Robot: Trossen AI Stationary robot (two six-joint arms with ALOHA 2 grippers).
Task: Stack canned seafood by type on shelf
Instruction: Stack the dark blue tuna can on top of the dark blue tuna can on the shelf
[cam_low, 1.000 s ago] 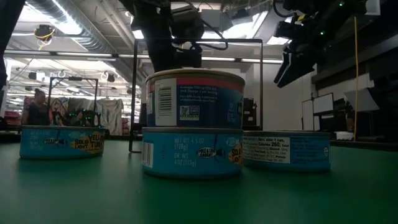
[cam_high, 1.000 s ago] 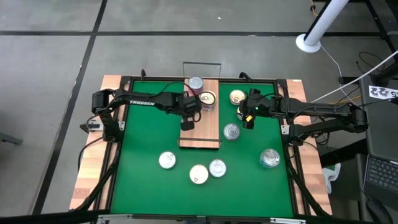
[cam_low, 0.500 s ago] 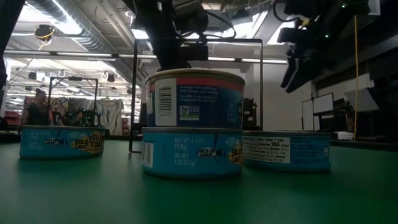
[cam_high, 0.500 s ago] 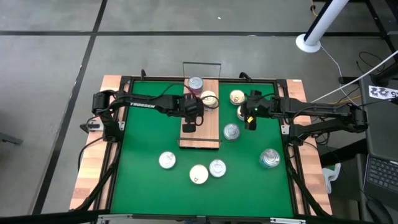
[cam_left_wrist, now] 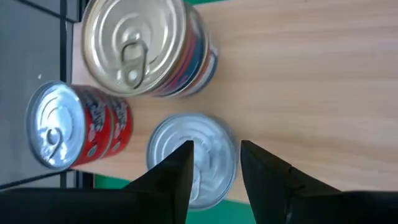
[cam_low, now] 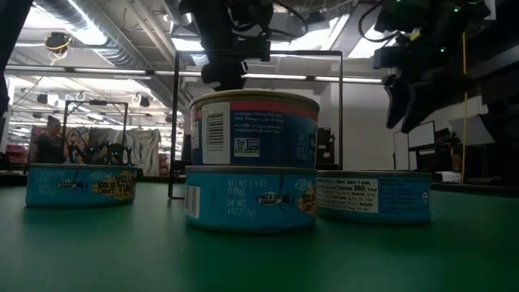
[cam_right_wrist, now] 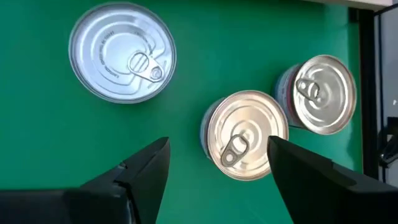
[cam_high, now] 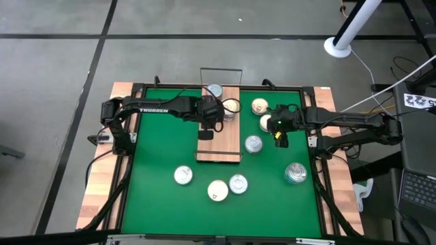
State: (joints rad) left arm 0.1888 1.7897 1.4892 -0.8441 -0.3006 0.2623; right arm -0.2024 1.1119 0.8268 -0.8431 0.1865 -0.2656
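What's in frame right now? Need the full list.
green mat: one, covers the table.
shelf: one, light wood, far middle of the mat.
shelf tins: five at its far end: two stacked red tins, gold-top tin on another tin, plain silver tin.
right-side tins: three on the mat: gold, cream, silver.
large tin: one, silver, right front.
front tins: three spots; the low view shows one two-high stack.
left gripper: open, over the plain silver tin.
right gripper: open, above the right-side tins.

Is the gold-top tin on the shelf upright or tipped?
Upright. The gold-top tin shows its pull-tab lid facing up, its base on another tin beside the red tins.
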